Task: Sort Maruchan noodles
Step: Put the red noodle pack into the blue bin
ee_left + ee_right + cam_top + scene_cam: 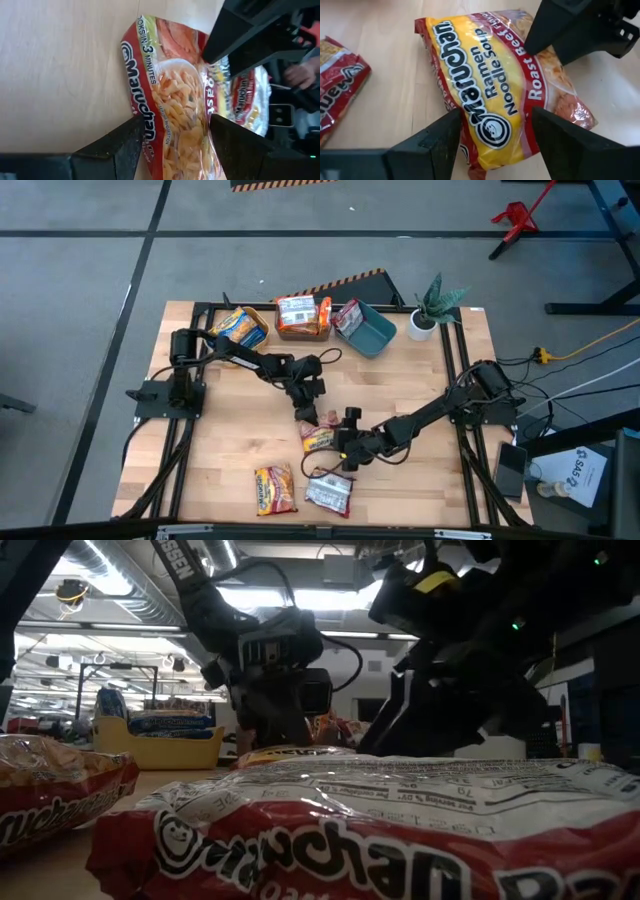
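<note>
Right wrist view: right gripper [492, 137] jaws apart, straddling the roast beef noodle packet [495, 85] mid-table. Left gripper [175, 145] jaws also apart, over the same packet from the other side. Looks like the pick step; next, one arm should back off and the other close on it, then carry it to a bin [369, 330] at the far edge. Two more packets [275, 489] lie near the front edge. Wooden table [420, 375], potted plant [432, 305] at the corner; concrete floor around.
</note>
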